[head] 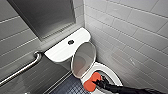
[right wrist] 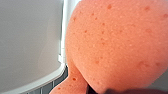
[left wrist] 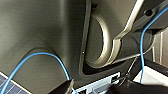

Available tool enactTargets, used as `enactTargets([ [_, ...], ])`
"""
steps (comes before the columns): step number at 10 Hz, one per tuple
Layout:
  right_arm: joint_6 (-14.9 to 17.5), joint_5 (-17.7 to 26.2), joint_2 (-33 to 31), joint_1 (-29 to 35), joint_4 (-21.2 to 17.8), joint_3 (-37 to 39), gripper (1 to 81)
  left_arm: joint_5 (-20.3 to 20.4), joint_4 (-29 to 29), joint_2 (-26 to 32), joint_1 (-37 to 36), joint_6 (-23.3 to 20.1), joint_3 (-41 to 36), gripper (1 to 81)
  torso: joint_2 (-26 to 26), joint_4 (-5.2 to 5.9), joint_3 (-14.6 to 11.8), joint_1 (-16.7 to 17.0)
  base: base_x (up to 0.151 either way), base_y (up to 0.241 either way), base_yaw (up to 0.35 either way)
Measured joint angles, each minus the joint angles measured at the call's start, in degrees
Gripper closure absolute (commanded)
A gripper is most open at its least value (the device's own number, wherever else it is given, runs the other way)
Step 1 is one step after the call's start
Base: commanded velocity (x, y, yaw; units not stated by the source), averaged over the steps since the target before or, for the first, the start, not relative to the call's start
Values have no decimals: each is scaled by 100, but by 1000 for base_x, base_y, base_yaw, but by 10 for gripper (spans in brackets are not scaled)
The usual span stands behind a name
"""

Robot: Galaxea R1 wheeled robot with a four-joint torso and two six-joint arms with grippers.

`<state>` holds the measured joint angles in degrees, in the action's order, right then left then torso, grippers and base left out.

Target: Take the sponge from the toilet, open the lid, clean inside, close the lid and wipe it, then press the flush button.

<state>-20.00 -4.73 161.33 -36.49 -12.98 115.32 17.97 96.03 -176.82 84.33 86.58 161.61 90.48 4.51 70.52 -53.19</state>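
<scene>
The white toilet (head: 111,73) stands in the corner. Its lid (head: 83,60) is raised and leans back against the tank. The flush button (head: 71,42) is a dark disc in the middle of the flat tank top. My right gripper (head: 101,83) comes in from the lower right, shut on the orange-red sponge (head: 92,81). It holds the sponge at the bowl's near left rim, just below the lid. The sponge (right wrist: 112,45) shows large in the right wrist view, beside a white toilet surface (right wrist: 32,37). My left gripper (left wrist: 97,88) is open and holds nothing, close to the robot's own grey body.
A steel grab bar (head: 22,70) runs along the left wall beside the tank. A steel-framed panel (head: 45,15) hangs above the tank. White tiled wall (head: 130,32) closes in on the right of the bowl. Dark small floor tiles (head: 71,88) lie left of the bowl.
</scene>
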Motion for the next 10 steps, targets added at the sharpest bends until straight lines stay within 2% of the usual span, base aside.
enactTargets([
  [4,2,-202,-647,-494,83,-684,811,-2,0,0,0,-2,0,10,0,0,0,0,0,0,0],
  [7,6,134,-1484,-656,168,-1463,811,-2,2,0,0,-2,0,10,0,0,0,0,0,0,0],
  [10,27,250,-2409,-794,205,-2158,811,-2,0,0,0,-2,0,10,0,0,0,0,0,0,0],
])
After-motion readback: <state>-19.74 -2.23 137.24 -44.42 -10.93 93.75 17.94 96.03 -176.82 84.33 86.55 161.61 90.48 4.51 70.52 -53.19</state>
